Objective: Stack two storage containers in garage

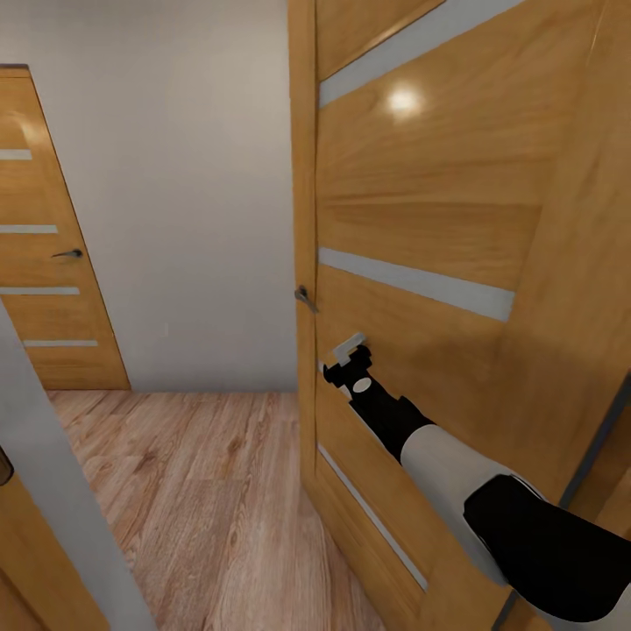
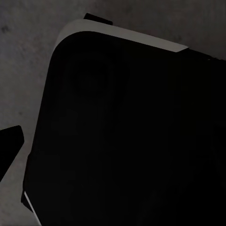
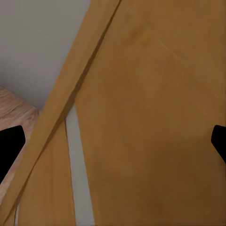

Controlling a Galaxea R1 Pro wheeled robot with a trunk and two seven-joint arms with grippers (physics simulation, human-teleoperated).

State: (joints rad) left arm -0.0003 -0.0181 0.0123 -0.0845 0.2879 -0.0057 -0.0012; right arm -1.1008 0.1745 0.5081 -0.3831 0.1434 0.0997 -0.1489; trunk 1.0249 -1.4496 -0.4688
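Here the right arm reaches forward to an orange-wood door (image 1: 421, 228) with pale stripes, and the right gripper (image 1: 344, 352) sits against the door's face, just below its small metal handle (image 1: 305, 298). In the right wrist view the two dark fingertips (image 3: 10, 146) stand wide apart at the edges of the picture, with nothing between them but the door panel. A second striped door (image 1: 48, 263) stands shut further off, beside a plain grey wall (image 1: 184, 193), above a light wood-plank floor (image 1: 202, 491). The left wrist view shows a dark fingertip (image 2: 9, 141) over the robot's black base (image 2: 127, 136) and grey concrete (image 2: 23, 56); whether that gripper is spread cannot be told. No orange bin shows here.
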